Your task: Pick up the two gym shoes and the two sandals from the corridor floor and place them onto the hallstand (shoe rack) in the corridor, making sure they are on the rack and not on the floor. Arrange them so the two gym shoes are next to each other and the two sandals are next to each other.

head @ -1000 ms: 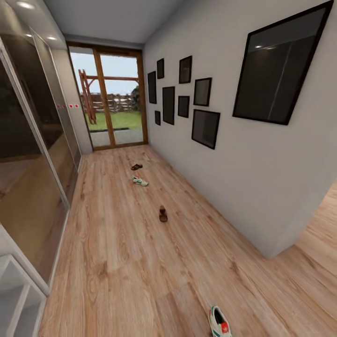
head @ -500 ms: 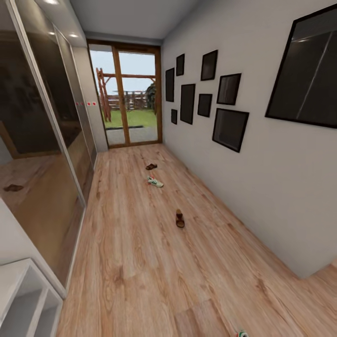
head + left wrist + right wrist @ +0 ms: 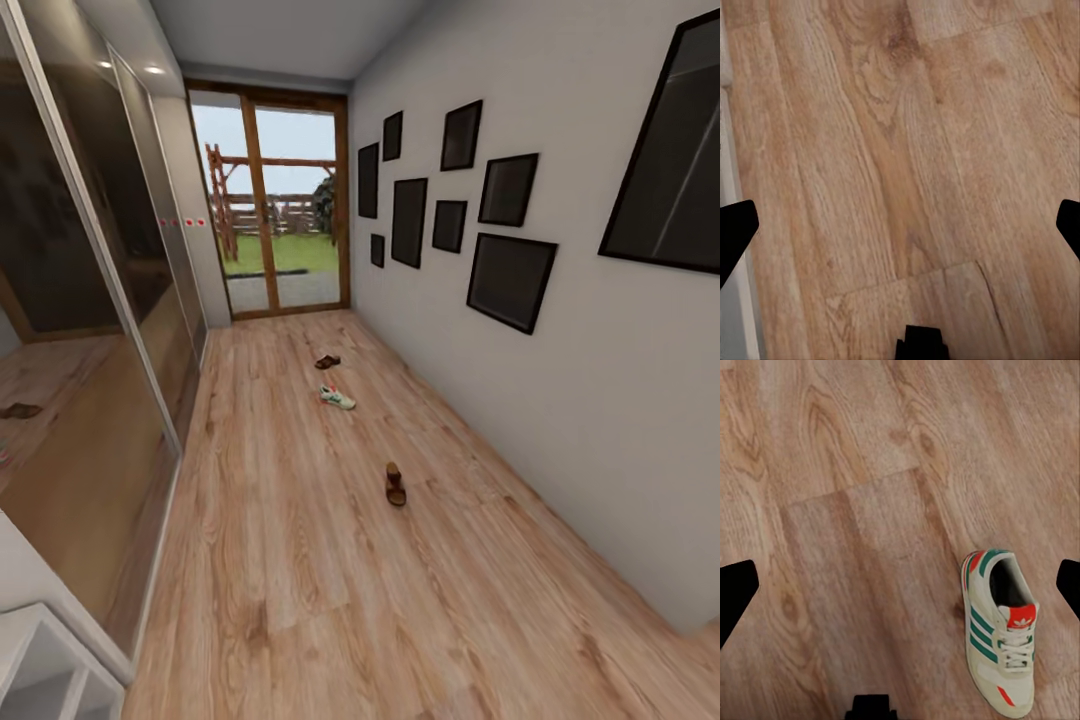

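Corridor floor [image 3: 300, 560], sandals [image 3: 396, 485], gym shoe [image 3: 1000, 628], hallstand [image 3: 30, 660]

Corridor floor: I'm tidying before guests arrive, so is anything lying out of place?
Yes. Two brown strappy sandals and a white green-striped sneaker lie scattered apart along the wood-plank floor, none paired. A second matching sneaker lies alone on the planks under the right gripper.

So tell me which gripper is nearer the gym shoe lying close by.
Right. The gym shoe lies on the floor under the open right gripper; the left gripper faces bare planks.
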Controlling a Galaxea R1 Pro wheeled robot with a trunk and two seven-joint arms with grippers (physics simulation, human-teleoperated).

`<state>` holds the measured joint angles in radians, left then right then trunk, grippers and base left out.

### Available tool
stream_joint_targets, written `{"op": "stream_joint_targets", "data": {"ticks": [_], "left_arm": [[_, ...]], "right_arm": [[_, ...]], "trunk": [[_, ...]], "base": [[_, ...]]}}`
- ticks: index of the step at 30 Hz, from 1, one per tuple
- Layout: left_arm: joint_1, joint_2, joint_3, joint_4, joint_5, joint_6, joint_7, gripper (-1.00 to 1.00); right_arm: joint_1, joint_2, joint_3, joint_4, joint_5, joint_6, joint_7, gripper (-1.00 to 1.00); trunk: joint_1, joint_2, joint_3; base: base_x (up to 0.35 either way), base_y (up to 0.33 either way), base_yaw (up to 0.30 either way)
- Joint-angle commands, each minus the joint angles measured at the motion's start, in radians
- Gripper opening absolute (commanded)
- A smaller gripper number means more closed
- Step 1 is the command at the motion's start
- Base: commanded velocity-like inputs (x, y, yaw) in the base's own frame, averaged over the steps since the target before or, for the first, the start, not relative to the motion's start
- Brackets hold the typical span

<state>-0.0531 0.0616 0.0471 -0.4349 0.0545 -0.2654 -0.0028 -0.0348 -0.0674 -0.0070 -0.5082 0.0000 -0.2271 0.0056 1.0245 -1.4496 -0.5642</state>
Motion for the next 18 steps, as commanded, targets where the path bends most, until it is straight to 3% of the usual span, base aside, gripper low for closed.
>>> {"op": "stream_joint_targets", "data": {"ticks": [1, 18], "left_arm": [[-0.001, 0.0, -0.001, 0.001, 0.006, -0.003, 0.0, 1.0], [-0.001, 0.0, -0.001, 0.002, 0.005, -0.003, 0.0, 1.0]], "right_arm": [[0.0, 0.0, -0.001, 0.0, 0.0, -0.003, 0.0, 1.0], [0.0, 0.0, -0.002, 0.001, 0.0, -0.003, -0.007, 1.0]], "trunk": [[0.001, 0.0, -0.001], [0.001, 0.0, -0.001]], "base": [[0.325, 0.119, 0.0], [0.325, 0.119, 0.0]]}}
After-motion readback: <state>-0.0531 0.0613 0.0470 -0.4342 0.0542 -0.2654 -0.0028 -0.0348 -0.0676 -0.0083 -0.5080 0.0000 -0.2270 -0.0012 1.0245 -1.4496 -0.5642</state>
